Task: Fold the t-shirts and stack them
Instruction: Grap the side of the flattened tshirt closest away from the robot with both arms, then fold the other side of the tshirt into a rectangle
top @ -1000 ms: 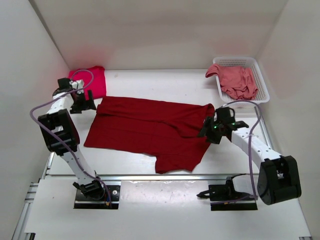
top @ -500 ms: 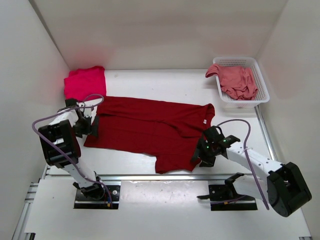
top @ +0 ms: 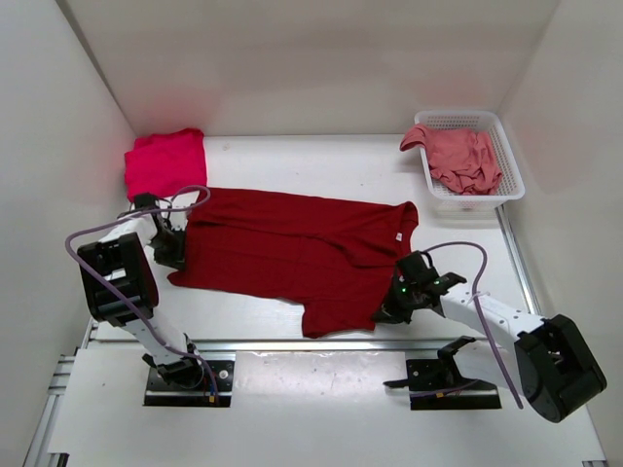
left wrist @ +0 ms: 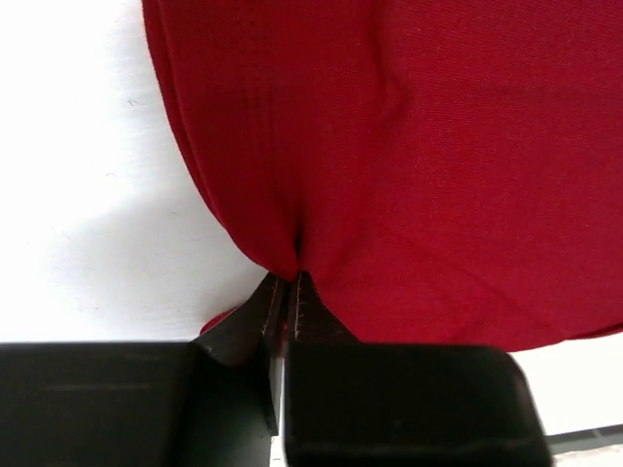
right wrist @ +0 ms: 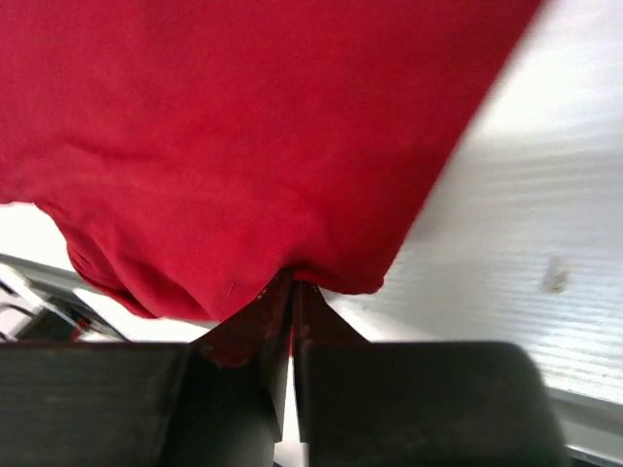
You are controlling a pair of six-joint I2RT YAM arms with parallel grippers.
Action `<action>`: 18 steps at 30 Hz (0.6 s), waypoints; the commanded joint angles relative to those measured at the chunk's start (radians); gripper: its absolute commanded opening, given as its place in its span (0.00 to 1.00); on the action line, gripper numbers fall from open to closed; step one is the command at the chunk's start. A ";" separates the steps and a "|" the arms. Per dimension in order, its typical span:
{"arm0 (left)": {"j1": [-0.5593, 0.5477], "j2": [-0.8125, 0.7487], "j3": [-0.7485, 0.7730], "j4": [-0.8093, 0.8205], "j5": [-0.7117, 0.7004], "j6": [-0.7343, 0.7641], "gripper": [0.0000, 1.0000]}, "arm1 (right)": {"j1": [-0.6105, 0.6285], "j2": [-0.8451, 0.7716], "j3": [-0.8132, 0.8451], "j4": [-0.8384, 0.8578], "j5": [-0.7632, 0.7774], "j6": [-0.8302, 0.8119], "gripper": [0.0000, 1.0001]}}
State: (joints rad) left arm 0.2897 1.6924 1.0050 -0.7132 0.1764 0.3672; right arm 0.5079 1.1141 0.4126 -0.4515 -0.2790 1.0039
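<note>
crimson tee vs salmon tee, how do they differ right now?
Colour: the crimson tee is dark red, the salmon tee faded pink.
Pose: the crimson tee lies spread on the table; the salmon tee sits crumpled in the white basket.
Contact: the left claw and right claw each pinch the crimson tee's edge; neither touches the salmon tee.
Shared: both are red-toned cloth.

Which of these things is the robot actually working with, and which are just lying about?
Part of the job:
- dark crimson t-shirt, pinched by the left end effector and the right end effector

Just there:
- bright pinkish-red t-shirt, far left
- salmon pink t-shirt, bunched in the basket
- white mesh basket
- table
</note>
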 commanded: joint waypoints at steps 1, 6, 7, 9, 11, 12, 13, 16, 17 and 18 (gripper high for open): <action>0.012 -0.025 0.006 -0.012 0.051 0.000 0.08 | -0.038 -0.030 -0.017 0.092 -0.037 0.010 0.00; 0.049 -0.027 0.095 -0.052 0.139 -0.019 0.00 | -0.230 -0.092 0.044 0.021 -0.071 -0.102 0.00; 0.061 -0.020 0.131 -0.055 0.165 -0.042 0.00 | -0.296 -0.111 0.075 0.007 -0.081 -0.134 0.00; 0.037 -0.007 0.184 -0.058 0.187 -0.066 0.00 | -0.383 -0.119 0.119 0.008 -0.113 -0.180 0.00; -0.013 0.015 0.237 -0.049 0.183 -0.079 0.00 | -0.425 -0.052 0.194 0.010 -0.135 -0.241 0.01; -0.042 0.035 0.256 -0.049 0.172 -0.071 0.00 | -0.424 -0.004 0.215 0.008 -0.132 -0.260 0.00; -0.050 0.056 0.273 -0.048 0.160 -0.070 0.00 | -0.396 0.025 0.259 0.013 -0.121 -0.274 0.00; -0.106 0.116 0.316 -0.020 0.138 -0.085 0.00 | -0.355 0.176 0.359 0.056 -0.138 -0.289 0.00; -0.125 0.139 0.336 -0.019 0.138 -0.091 0.00 | -0.350 0.235 0.394 0.065 -0.138 -0.303 0.02; -0.141 0.154 0.362 -0.017 0.132 -0.103 0.00 | -0.347 0.295 0.414 0.066 -0.137 -0.306 0.04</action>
State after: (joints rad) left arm 0.1871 1.8034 1.3159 -0.7422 0.3031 0.2928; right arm 0.1440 1.3003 0.7639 -0.4152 -0.3950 0.7582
